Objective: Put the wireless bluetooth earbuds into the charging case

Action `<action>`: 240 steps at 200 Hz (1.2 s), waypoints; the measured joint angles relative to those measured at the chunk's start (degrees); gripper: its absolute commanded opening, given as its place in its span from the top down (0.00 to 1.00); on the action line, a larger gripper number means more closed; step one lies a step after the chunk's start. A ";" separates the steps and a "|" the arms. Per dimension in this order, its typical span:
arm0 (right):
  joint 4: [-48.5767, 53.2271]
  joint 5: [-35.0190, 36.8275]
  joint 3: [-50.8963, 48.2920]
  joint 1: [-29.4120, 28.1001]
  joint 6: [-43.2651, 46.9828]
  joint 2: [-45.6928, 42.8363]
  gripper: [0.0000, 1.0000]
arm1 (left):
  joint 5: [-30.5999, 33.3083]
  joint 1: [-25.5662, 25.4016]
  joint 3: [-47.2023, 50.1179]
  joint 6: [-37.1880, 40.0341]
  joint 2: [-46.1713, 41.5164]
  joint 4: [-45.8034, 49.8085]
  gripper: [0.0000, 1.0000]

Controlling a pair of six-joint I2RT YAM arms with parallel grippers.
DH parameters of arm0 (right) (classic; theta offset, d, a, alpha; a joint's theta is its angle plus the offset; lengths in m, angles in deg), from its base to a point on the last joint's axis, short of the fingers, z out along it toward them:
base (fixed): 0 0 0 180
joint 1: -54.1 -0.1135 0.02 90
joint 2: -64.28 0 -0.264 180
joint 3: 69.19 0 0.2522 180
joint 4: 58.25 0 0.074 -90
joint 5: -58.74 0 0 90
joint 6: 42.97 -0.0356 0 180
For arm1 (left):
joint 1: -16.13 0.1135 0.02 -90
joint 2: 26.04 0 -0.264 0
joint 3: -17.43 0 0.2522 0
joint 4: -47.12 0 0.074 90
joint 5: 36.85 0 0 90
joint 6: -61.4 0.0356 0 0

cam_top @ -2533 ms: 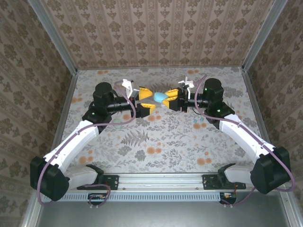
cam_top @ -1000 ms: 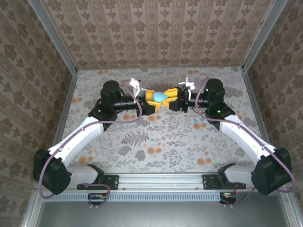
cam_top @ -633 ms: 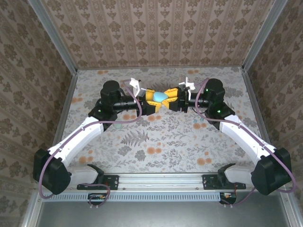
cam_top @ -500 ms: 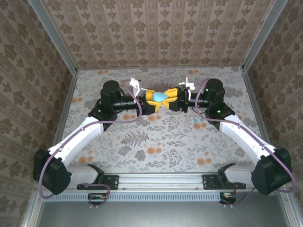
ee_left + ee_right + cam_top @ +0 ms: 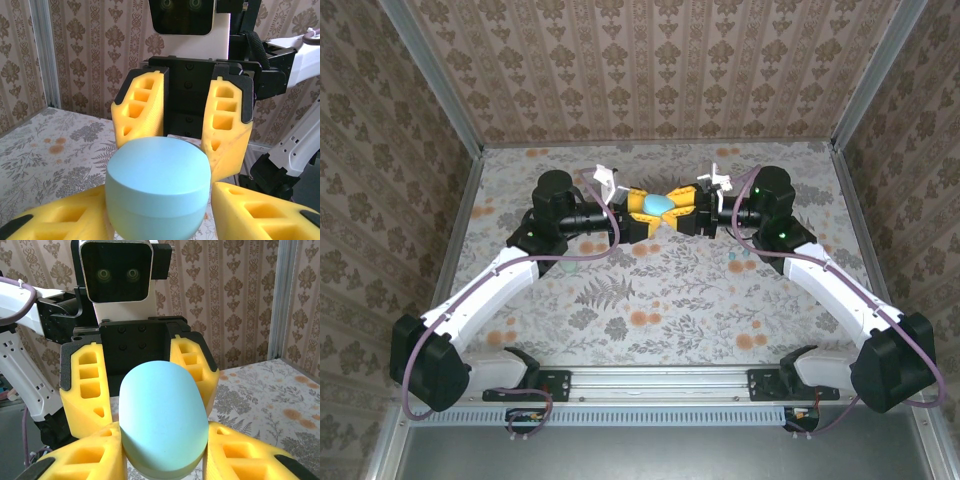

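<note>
You see bright, even, diffuse light in all views, with only faint soft shadows on the table [image 5: 650, 290]. The overhead view is slightly soft; your closest yellow fingers [image 5: 55, 222] look mildly blurred.

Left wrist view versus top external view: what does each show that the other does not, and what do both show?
Left wrist view: the seam around the charging case, and two camera lenses above the right tool. Top external view: the whole left arm and right arm, and the rail at the near edge. Both: the case between the yellow fingers of the left tool and right tool.
</note>
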 measured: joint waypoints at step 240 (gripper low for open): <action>6.43 2.67 0.46 -0.13 -0.20 -0.87 0.55 | 1.11 -0.07 1.33 -0.42 0.33 -0.90 0.74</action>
